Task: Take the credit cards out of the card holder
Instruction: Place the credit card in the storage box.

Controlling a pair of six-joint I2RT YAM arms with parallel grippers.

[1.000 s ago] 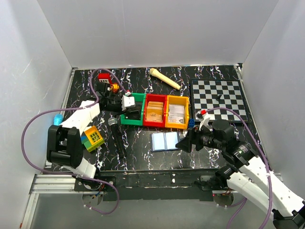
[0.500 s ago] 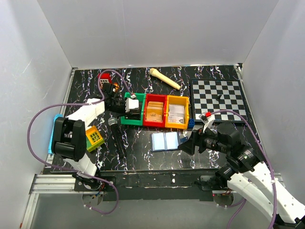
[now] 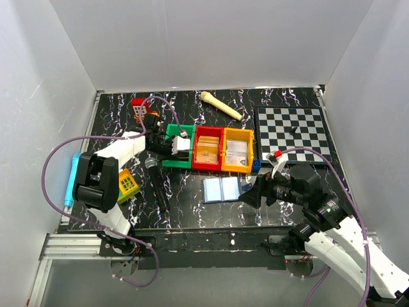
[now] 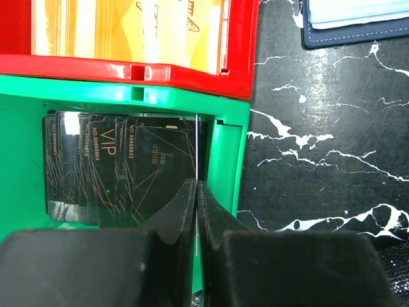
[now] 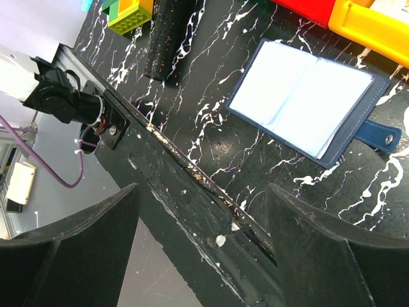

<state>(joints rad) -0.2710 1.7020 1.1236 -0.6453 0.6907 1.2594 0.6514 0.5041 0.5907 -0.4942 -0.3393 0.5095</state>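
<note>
card holder [image 5: 307, 102] lying open flat on the black marbled table [image 5: 211, 137] near the red bin [image 4: 128, 67], dark navy cover with a snap tab [image 5: 378, 135] (pale blue-grey inside), right gripper [image 5: 203, 192] spread wide just beside it, left gripper [image 4: 196, 187] pinched on a thin card [image 4: 197, 147] seen edge-on over the green bin [image 4: 227, 153]
</note>
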